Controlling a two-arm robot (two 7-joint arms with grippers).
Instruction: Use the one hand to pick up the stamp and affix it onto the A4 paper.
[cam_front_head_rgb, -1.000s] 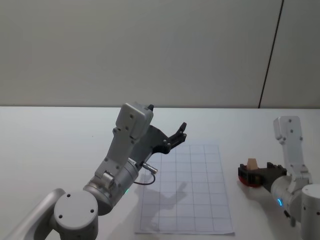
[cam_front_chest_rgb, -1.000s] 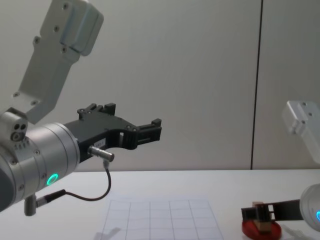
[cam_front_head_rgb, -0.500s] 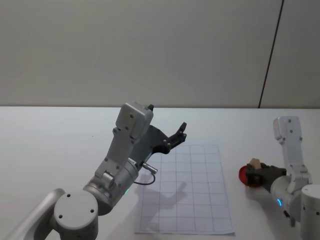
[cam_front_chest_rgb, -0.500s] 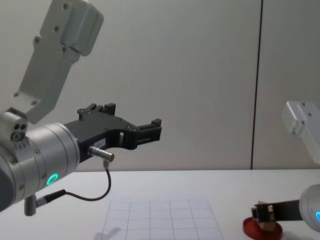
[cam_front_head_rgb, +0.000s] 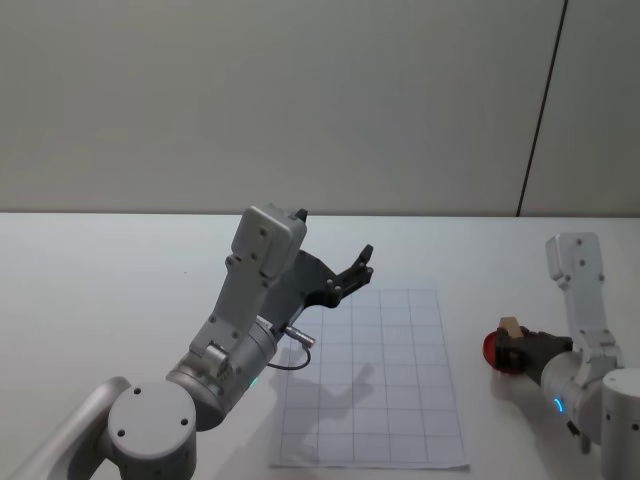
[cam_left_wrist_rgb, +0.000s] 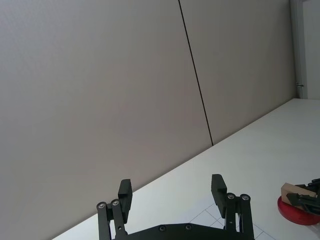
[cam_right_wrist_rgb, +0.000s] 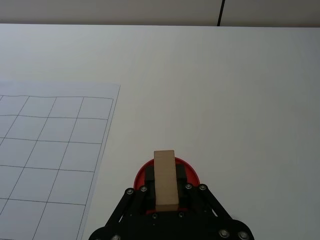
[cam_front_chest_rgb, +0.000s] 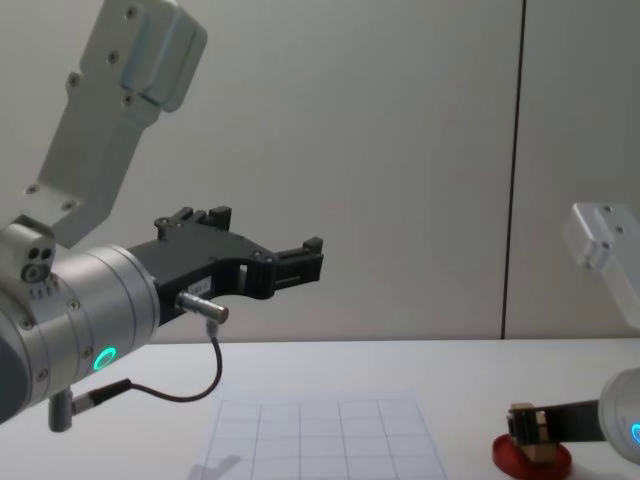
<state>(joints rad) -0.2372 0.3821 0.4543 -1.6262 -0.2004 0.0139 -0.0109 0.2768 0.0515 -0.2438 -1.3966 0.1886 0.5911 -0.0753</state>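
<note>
Two grippers are seen. The R gripper (cam_front_head_rgb: 512, 340) is placed just off the right edge of the A4 paper (cam_front_head_rgb: 390, 400), w/ jaws closed on the stamp (cam_front_head_rgb: 509, 327). The tan block is clamped btwn the black fingers (cam_right_wrist_rgb: 148, 176), directly over the red ink pad (cam_front_head_rgb: 489, 347). Stamp & pad still touch. The pad is set on the table (cam_front_head_rgb: 100, 280), near the paper's right edge but apart from it. The L gripper (cam_front_head_rgb: 356, 269) is held raised above the paper's far-left corner, jaws spread wide w/ nothing btwn them. The paper is laid flat, grid side up.
</note>
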